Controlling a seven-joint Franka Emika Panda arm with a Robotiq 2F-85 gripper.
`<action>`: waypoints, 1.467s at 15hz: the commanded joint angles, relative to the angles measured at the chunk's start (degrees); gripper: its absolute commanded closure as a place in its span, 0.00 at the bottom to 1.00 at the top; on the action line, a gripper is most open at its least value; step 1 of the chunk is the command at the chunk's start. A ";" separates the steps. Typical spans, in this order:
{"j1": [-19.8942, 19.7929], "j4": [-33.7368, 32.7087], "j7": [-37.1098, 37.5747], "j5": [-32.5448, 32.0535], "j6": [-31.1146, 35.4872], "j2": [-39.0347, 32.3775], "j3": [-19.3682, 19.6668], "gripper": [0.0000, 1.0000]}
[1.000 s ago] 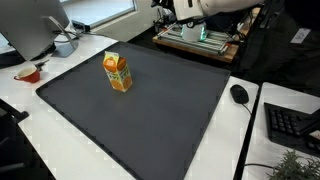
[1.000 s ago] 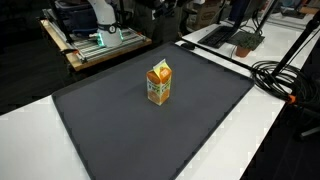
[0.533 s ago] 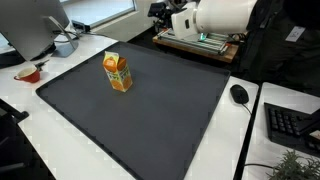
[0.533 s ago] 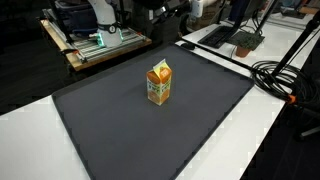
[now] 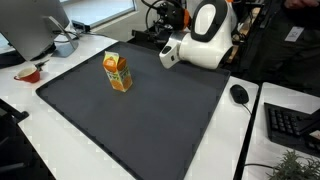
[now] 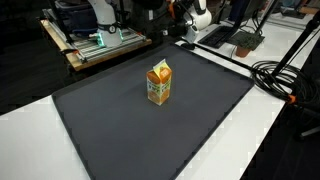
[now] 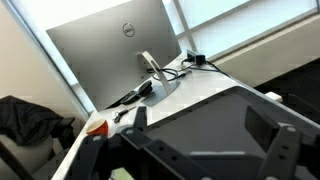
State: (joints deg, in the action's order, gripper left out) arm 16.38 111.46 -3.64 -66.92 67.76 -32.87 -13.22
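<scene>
Wide-open gripper (image 7: 200,128) in the wrist view, 2 fingers (image 7: 268,128) spread far apart, nothing between them. Holds nothing. Hangs over the far edge of the dark mat (image 5: 150,120) in an exterior view, well apart from the juice carton (image 5: 118,72). Carton upright on the mat in both exterior views, untouched. Around the scene: 1 monitor (image 7: 120,55) in the wrist view, 1 mouse (image 5: 239,94) and 1 keyboard (image 5: 290,125) on the white desk (image 5: 228,135) beside the mat.
</scene>
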 commanded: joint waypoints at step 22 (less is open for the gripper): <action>-2.53 -13.44 -25.76 -12.03 16.86 -17.96 1.62 0.00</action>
State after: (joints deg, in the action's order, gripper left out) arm 14.89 102.55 -24.92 -77.74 82.94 -48.04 -12.36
